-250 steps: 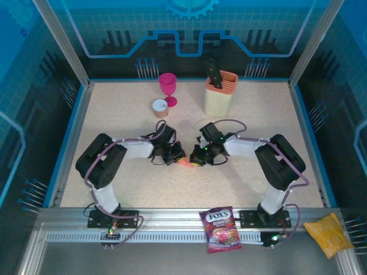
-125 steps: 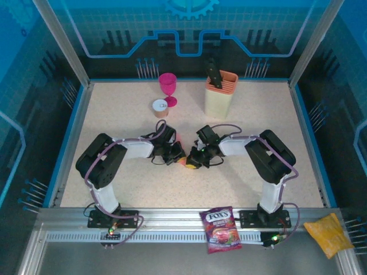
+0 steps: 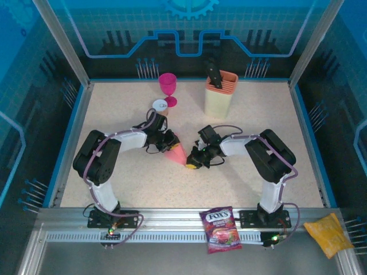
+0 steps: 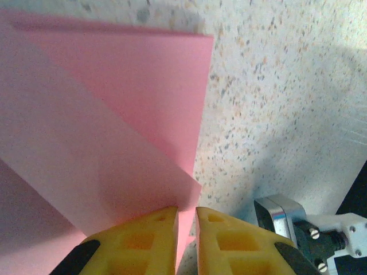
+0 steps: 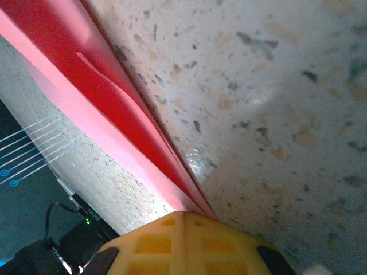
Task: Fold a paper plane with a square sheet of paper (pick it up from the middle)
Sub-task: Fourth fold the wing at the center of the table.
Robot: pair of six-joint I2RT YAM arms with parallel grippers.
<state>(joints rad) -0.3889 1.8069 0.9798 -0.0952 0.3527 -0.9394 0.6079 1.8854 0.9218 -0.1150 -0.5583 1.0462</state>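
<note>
Left gripper [image 4: 186, 222] shows a thin gap with an edge of the paper plane [image 3: 178, 153] in it; pinched or free, I cannot tell. It lies mid-table [image 3: 114, 109], long axis 11 to 5 o'clock. Right gripper [image 3: 191, 162] is clamped on the 5 o'clock tip. Folds under the fingers are hidden.

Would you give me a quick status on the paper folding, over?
Right gripper shut on end of paper plane. Left gripper nearly closed at its edge, grip unclear. Goblet stands behind, apart.

A robotics lab cell — aluminium frame posts [image 3: 62, 43], blue printed wall panels [image 3: 114, 28] around a speckled table [image 3: 114, 109].
</note>
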